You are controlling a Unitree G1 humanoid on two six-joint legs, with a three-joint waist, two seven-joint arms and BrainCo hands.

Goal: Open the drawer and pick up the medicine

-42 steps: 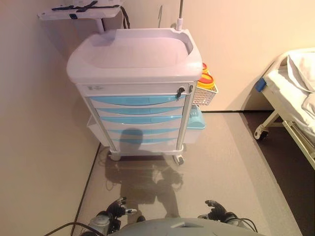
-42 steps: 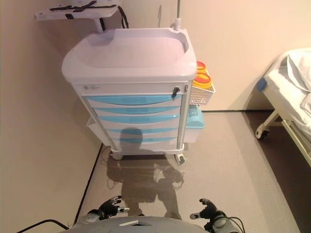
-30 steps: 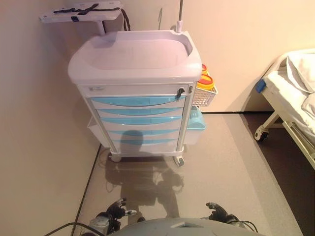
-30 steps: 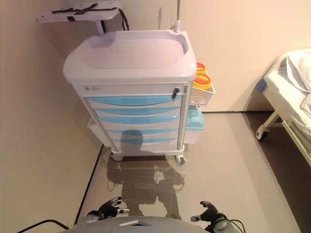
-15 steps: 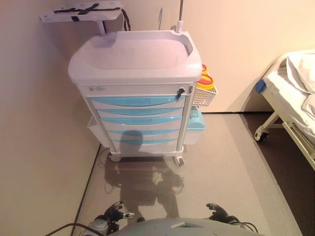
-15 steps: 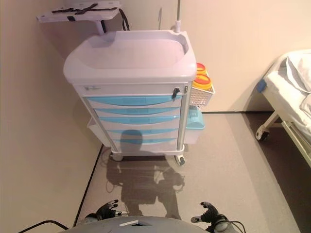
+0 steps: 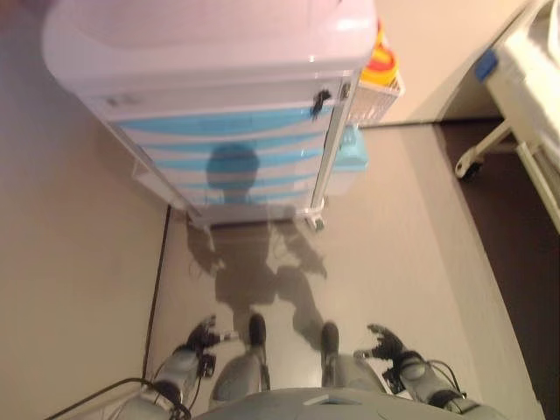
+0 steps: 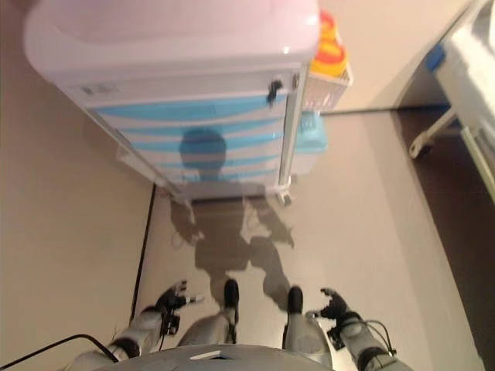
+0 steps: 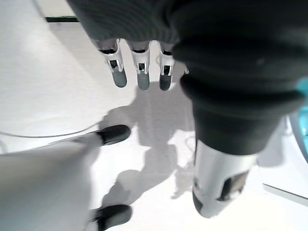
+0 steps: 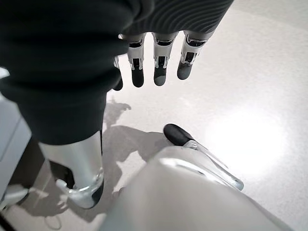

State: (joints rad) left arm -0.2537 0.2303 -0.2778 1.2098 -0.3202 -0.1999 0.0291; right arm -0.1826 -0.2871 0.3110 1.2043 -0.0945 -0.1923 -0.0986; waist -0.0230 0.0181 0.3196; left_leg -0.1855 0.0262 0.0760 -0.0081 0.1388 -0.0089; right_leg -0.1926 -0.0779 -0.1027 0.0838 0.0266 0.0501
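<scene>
Left eye view: a medical cart (image 7: 210, 52) stands ahead against the wall, its blue drawers (image 7: 229, 122) all closed; the medicine is unseen, presumably inside; both arms hang low, well apart from the cart.
Left wrist view: left robot hand (image 9: 139, 72) relaxed, holding nothing.
Right wrist view: right robot hand (image 10: 159, 67) likewise open and empty.
Risk: reaching from here could fall short, or pull the wheeled cart along.
</scene>
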